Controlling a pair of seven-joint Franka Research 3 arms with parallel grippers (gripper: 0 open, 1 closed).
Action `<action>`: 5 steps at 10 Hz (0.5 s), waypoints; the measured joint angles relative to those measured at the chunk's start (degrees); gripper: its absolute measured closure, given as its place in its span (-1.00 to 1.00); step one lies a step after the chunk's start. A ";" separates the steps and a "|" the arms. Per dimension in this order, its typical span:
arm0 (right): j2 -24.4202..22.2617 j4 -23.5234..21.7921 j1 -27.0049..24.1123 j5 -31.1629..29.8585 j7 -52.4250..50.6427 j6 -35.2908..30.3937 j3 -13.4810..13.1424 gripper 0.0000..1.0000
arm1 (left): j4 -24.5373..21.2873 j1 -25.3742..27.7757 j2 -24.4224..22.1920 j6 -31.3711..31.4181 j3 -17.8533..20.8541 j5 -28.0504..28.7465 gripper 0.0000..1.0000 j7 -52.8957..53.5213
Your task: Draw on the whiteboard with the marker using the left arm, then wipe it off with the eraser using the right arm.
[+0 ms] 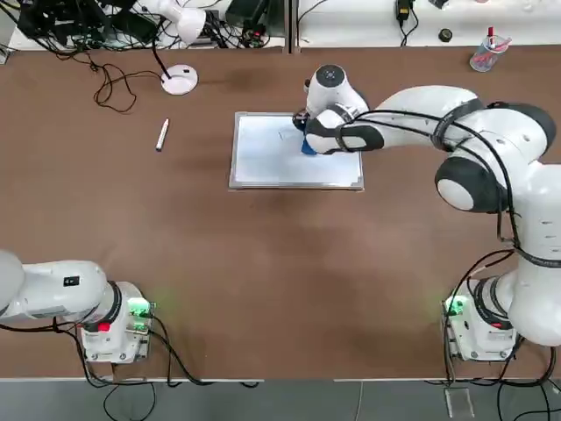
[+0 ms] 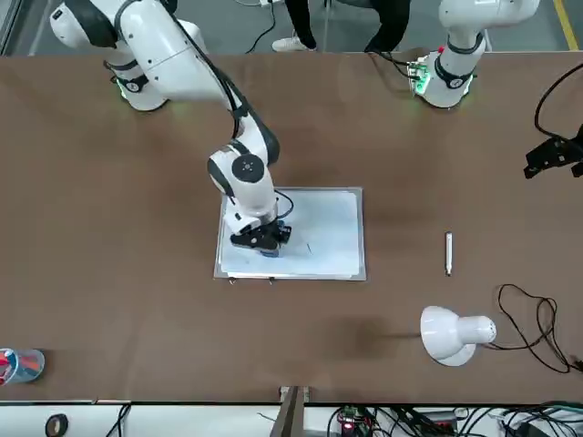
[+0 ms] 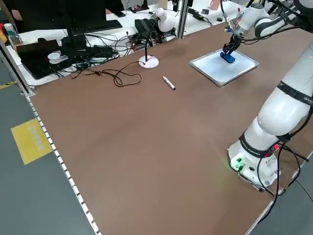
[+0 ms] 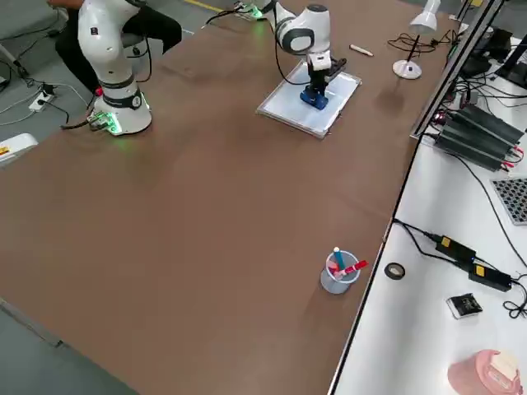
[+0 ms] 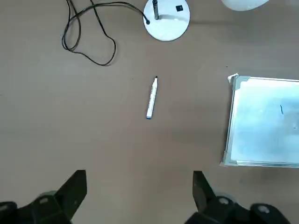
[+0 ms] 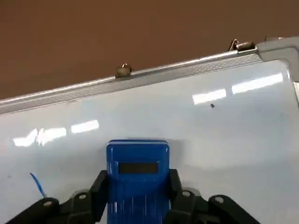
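My right fingers (image 6: 138, 205) are clamped on the eraser (image 6: 137, 175), one against each long side, and the blue block sits face-down on the whiteboard (image 1: 263, 158) slightly right of its middle, the board itself lying flat on the counter (image 1: 263, 263). A short blue stroke (image 6: 37, 184) shows on the white surface just beside my fingers — that is what I have to reach, and the first risk is plain: if I sweep the wrong way or stop short, the mark stays and the wipe counts for nothing. The board looks loose on the counter, so pressing hard while dragging could slide or turn it under me instead of rubbing it clean; pressing too lightly, I judge, would only smear the ink. The eraser is held only by its sides, so a snag on the silver frame (image 6: 187, 67) near the edge could twist it in my grip or pull it free. My left fingers (image 5: 140, 196) hang spread wide and empty, well back above the counter, looking down on the marker (image 5: 151, 98), which lies on the counter well apart from the board; it is out of my sweep, so I see little danger there.
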 joint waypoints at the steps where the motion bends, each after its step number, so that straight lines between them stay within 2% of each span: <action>1: 0.42 0.59 0.72 -0.05 0.87 0.15 -0.02 -0.10 | 0.00 0.00 0.00 0.00 0.00 0.00 -1.00 0.00; 5: 3.00 4.46 2.73 -0.52 4.34 -0.16 -0.28 -0.10 | -0.01 0.00 0.01 0.00 0.00 0.00 -1.00 0.00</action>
